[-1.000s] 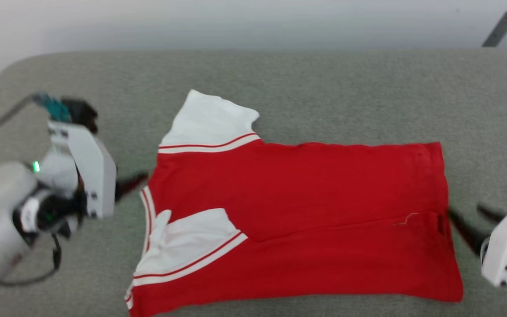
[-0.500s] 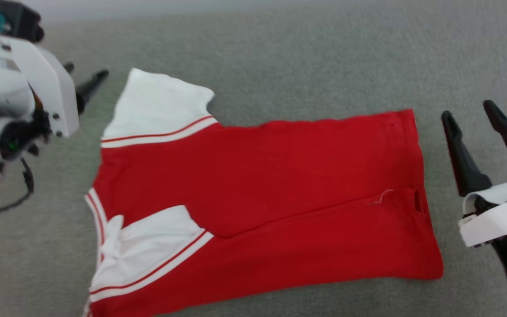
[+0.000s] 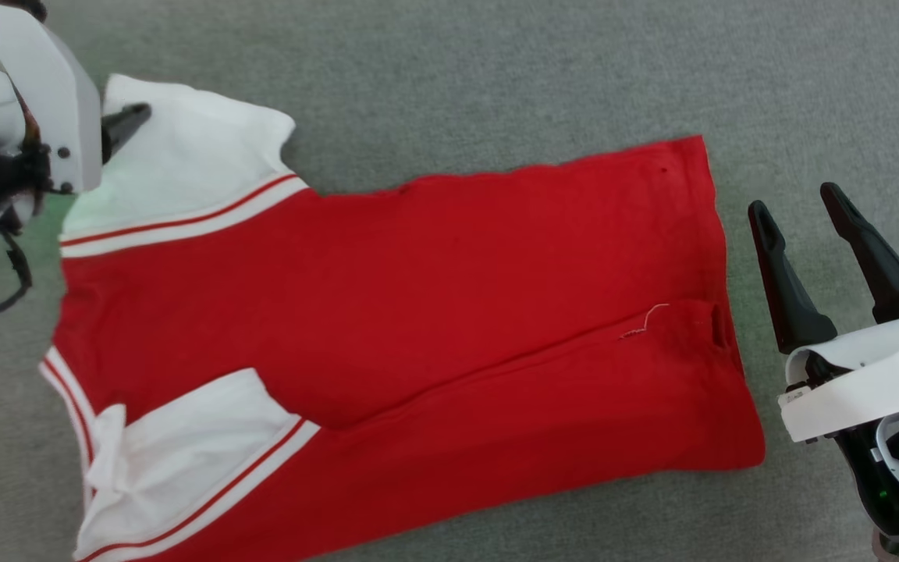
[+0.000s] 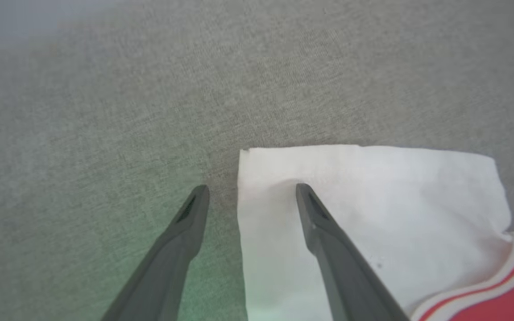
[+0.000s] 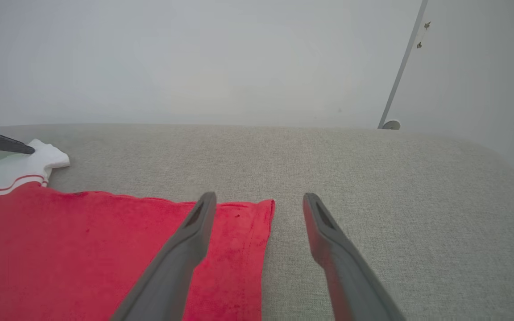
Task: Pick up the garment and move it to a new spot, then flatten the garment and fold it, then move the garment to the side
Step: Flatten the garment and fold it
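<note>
Garment (image 3: pixel 418 312) lies spread across centre of head view on grey fabric surface (image 3: pixel 496 70), lower part folded over. White sleeves at left, hem at right. Left gripper (image 4: pixel 252 189) at upper left: fingers spread wide, empty, straddling edge of upper white sleeve (image 4: pixel 373 200). Right gripper (image 3: pixel 794 199) at lower right: fingers wide apart, empty, just beside hem.

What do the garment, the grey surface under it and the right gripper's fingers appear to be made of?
The garment: soft matte knit cloth, perhaps cotton or polyester; it lies limp, with creases and a loose thread.
The grey surface: matte woven fabric, like upholstery; fine weave shows.
The fingers of the right gripper: dark, smooth, moulded plastic or rubber, dull sheen; unclear which.
</note>
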